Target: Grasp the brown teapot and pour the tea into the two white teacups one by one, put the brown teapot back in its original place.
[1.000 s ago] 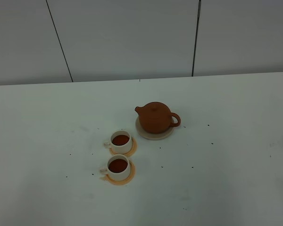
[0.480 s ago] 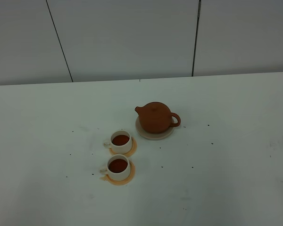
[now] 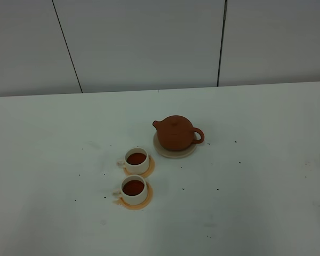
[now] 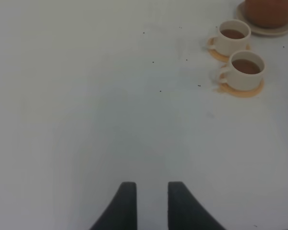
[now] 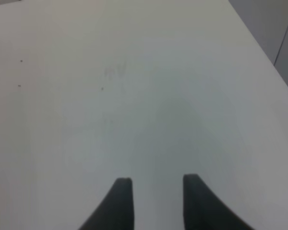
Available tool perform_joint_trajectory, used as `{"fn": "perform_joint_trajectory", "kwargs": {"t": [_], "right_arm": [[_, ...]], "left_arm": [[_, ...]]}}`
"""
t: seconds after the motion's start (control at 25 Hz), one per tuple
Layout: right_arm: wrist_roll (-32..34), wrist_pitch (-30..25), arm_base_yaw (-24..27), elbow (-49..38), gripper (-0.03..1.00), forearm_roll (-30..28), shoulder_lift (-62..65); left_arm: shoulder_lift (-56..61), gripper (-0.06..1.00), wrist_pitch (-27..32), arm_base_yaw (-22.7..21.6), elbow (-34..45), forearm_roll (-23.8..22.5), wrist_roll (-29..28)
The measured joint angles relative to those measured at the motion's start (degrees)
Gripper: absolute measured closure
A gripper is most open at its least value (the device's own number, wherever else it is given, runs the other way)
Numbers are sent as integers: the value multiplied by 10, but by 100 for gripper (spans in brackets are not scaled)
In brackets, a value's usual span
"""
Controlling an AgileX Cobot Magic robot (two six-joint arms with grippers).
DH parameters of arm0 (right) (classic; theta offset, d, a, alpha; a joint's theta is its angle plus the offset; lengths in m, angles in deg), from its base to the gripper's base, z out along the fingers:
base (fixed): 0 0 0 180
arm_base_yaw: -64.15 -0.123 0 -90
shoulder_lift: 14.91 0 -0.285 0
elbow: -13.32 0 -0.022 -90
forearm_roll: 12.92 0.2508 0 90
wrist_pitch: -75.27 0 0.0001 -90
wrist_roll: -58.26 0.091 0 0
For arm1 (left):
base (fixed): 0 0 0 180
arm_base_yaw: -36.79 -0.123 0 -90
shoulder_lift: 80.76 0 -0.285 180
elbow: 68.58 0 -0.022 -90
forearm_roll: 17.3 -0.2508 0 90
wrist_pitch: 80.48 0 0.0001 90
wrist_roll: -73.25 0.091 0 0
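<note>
In the exterior high view we find the squat reddish-brown clay teapot (image 3: pixel 176 133) upright on the flat round cream-coloured trivet disc (image 3: pixel 174 152), its spout turned toward the left arm's side and its loop handle toward the right arm's side. We take this teapot as our landmark: the two small cream-white teacups (image 3: pixel 136 160) (image 3: pixel 134 190) stand on round orange coasters (image 3: pixel 147 168) in front of it and toward the left arm's side, close beside the trivet. Both cups hold dark reddish-brown tea close to the rim; the lid is on the teapot, so we cannot tell what is in it. No arm appears in this view. We judge pouring and replacement complete, so the step in hand is parking: we should hold both arms high, level and clear of the full cups to avoid any spill. In the left wrist view the left gripper (image 4: pixel 151 194) hovers over bare white table (image 4: pixel 86 96), fingers slightly parted and empty, far from the teapot, with both filled cups between. In the right wrist view the right gripper (image 5: pixel 157 191) also stands parted and empty; no teapot or cup shows there.
</note>
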Motion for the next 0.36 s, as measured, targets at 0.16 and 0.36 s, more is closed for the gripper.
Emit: {"fn": "perform_joint_trajectory", "kwargs": {"t": [0.16,0.36], "right_arm": [[1,0,0,0,72,0,0],[1,0,0,0,72,0,0]], "left_arm": [[0,71,0,0,0,0,0],[0,71,0,0,0,0,0]]}}
